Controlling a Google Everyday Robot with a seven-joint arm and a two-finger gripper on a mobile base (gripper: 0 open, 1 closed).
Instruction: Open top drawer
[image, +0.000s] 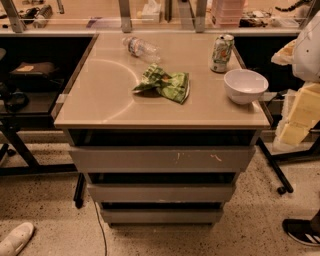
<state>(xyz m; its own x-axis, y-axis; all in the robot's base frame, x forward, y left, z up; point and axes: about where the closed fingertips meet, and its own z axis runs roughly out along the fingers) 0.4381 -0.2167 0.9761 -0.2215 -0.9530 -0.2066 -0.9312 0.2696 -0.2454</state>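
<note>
The top drawer (162, 159) is the widest of three grey fronts under the beige tabletop (100, 100), in the middle of the camera view. It is flat and handle-less, with pale scuff marks right of centre. A dark gap shows between it and the tabletop. My gripper (299, 117) shows as pale yellowish parts at the right edge, below a white rounded arm part (307, 45). It is right of the cabinet, apart from the drawer, about level with the tabletop's front corner.
On the tabletop lie a plastic bottle (141, 48), a green chip bag (165, 84), a soda can (221, 53) and a white bowl (245, 85). Two narrower drawer fronts (161, 193) sit below. A black shoe (302, 232) is at bottom right, a white slipper (15, 239) at bottom left.
</note>
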